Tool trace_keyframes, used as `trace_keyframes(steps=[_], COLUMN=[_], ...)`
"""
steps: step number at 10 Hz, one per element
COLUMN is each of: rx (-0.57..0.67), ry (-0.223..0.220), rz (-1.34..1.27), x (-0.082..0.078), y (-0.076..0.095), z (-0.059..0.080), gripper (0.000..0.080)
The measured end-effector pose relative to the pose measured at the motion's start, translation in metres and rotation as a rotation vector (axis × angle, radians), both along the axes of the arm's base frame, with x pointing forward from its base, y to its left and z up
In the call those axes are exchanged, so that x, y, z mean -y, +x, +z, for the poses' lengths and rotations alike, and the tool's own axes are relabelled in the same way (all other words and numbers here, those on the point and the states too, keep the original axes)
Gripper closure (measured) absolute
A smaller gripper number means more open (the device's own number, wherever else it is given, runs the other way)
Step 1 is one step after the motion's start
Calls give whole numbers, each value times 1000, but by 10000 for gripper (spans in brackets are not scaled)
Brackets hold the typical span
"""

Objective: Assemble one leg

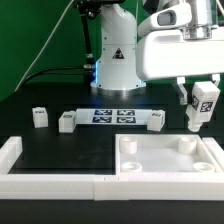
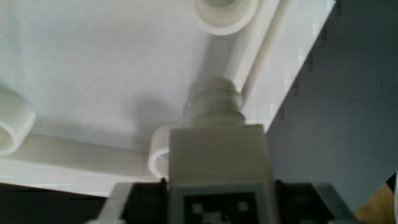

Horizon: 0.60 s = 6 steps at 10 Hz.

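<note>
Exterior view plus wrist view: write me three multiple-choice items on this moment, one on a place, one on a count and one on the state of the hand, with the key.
1. Where is the leg that the hand carries?
A. lying among the other legs
B. over the large white square part
C. behind the robot's base

2. How many loose legs stand unheld?
A. one
B. three
C. five

3. What is the hand's state?
A. open and empty
B. shut on nothing
C. shut on the leg

Key:
1 B, the wrist view shows the leg above the large white square part.
2 B, the loose legs stand in a row in the exterior view.
3 C, the fingers clasp the leg on both sides.
</note>
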State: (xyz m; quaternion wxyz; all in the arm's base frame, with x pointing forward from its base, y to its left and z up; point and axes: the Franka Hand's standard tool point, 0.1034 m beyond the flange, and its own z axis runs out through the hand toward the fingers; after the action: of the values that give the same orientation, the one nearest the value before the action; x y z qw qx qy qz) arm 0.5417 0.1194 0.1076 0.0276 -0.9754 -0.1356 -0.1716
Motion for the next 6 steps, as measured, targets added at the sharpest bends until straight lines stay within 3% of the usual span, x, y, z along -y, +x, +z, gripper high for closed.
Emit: trace_keyframes(steps=[2,4,6], rx=[41,175,146], ry=[6,17,3], rz=[-3,-3,2], x=[1,7,16], y=[1,3,14], z=[0,-2,-5], gripper=[511,511,511])
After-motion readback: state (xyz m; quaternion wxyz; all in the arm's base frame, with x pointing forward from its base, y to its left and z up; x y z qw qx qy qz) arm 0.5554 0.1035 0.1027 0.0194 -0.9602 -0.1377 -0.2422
